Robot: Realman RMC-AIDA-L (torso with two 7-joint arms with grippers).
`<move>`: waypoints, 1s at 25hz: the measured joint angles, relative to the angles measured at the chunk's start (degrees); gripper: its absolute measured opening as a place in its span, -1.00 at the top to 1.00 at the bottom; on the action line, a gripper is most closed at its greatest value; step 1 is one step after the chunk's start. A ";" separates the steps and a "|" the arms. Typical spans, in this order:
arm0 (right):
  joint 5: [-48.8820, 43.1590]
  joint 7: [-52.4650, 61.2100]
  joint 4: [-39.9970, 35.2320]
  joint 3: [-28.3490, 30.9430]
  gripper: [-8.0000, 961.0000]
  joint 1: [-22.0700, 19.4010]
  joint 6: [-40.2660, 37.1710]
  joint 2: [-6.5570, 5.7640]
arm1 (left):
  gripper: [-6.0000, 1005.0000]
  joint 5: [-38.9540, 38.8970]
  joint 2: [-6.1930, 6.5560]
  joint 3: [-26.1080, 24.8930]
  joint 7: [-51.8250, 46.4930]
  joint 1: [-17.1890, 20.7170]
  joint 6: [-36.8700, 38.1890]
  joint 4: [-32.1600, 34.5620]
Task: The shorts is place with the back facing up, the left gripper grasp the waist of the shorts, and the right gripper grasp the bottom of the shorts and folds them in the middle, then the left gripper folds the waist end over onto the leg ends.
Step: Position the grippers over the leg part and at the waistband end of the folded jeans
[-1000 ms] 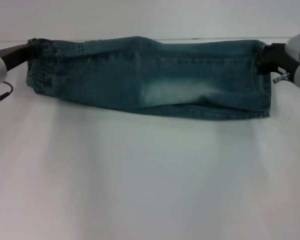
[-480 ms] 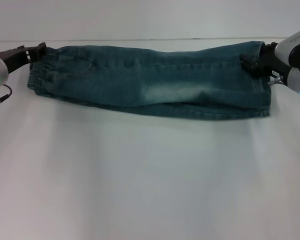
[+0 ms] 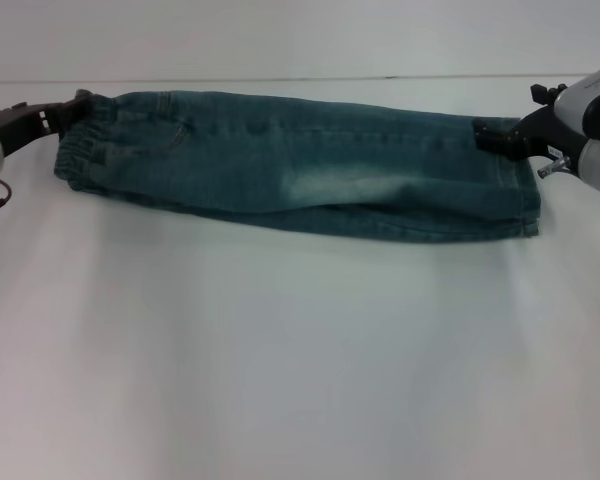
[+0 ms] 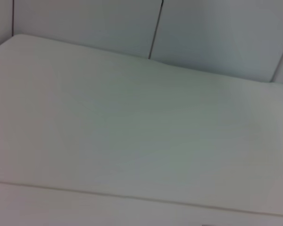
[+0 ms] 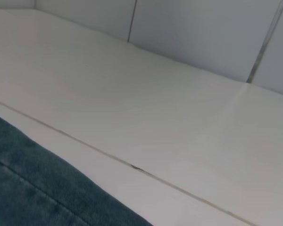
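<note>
The blue denim shorts (image 3: pixel 300 165) lie folded lengthwise into a long band across the far part of the white table (image 3: pixel 280 350). The waist of the shorts (image 3: pixel 80 150) is at the left end, and the bottom of the shorts (image 3: pixel 520 195) at the right end. My left gripper (image 3: pixel 72 106) is at the far corner of the waistband, opening to let go of it. Over the far edge of the hem end sits my right gripper (image 3: pixel 492 136), opening to let go of the cloth. In the right wrist view a strip of the shorts (image 5: pixel 37 188) shows. The left wrist view holds the table and the pale panels beyond it.
The white table reaches well beyond the shorts. A seam line (image 5: pixel 132 165) runs across the table just behind the shorts. A wide bare stretch of table lies in front of the shorts.
Both grippers have lowered the far edge of the shorts onto the table. The right gripper has moved down over the hem end, and the left one has sunk slightly.
</note>
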 joint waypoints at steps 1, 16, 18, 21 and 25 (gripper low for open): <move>0.01 0.24 -0.06 0.12 -0.84 -0.06 -0.31 -0.01 | -0.80 0.10 0.32 0.01 0.00 0.42 1.18 0.18; -2.52 23.49 -10.31 -13.76 -0.99 -5.37 -21.28 -2.23 | -0.84 3.03 3.26 -1.25 5.49 8.39 19.13 5.18; -5.88 28.06 -12.32 -15.93 -0.99 -5.75 -26.16 -2.77 | -0.84 4.83 3.27 -1.04 5.51 7.77 18.20 4.57; -10.83 31.94 -14.33 -16.48 -0.99 -5.95 -35.11 -3.74 | -0.83 6.81 3.35 -0.85 5.53 6.75 16.33 3.28; -14.38 32.96 -14.98 -16.48 -0.99 -6.01 -48.01 -5.58 | -0.82 9.11 3.60 -0.83 5.54 5.57 14.45 1.82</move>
